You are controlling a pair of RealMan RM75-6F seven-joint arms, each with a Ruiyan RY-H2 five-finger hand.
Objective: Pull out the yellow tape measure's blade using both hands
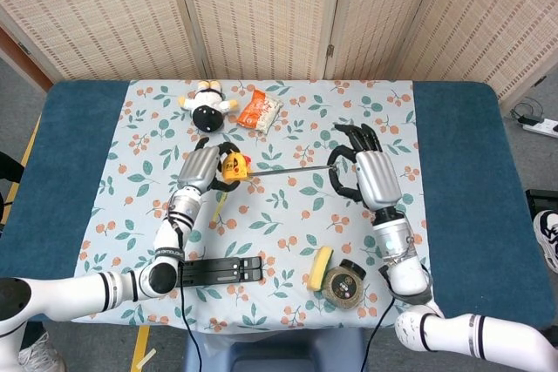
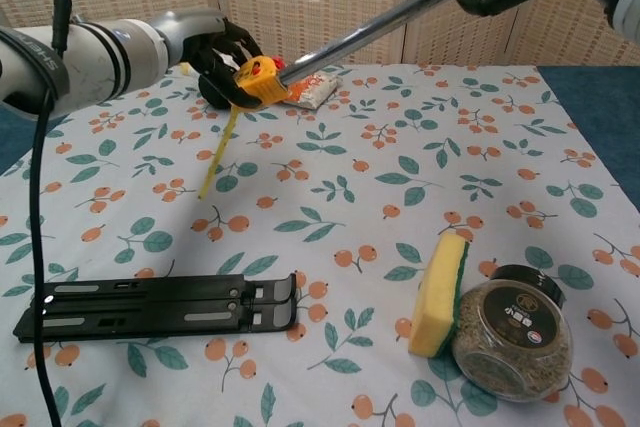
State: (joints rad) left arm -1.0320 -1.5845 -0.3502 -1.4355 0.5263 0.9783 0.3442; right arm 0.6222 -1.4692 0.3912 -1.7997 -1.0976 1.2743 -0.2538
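The yellow tape measure point(image 1: 233, 166) is held above the worktop point(image 1: 453, 128), just in front of the black-headed doll point(image 1: 207, 109), its case clamped in the left robot hand point(image 1: 199, 169). The right robot hand point(image 1: 370, 172) pinches the tip of the blade point(image 1: 292, 170). Drawn out, the blade's long axis runs sideways from case to right hand; thin, springy and likely slippery, it is best held at its end hook.

Open cloth mid-table, black stand point(image 2: 160, 305) front-left, sponge point(image 2: 436, 295) + jar point(image 2: 514, 332) front-right, toy point(image 1: 208, 108), prob. snack pack point(image 1: 260, 111) at back
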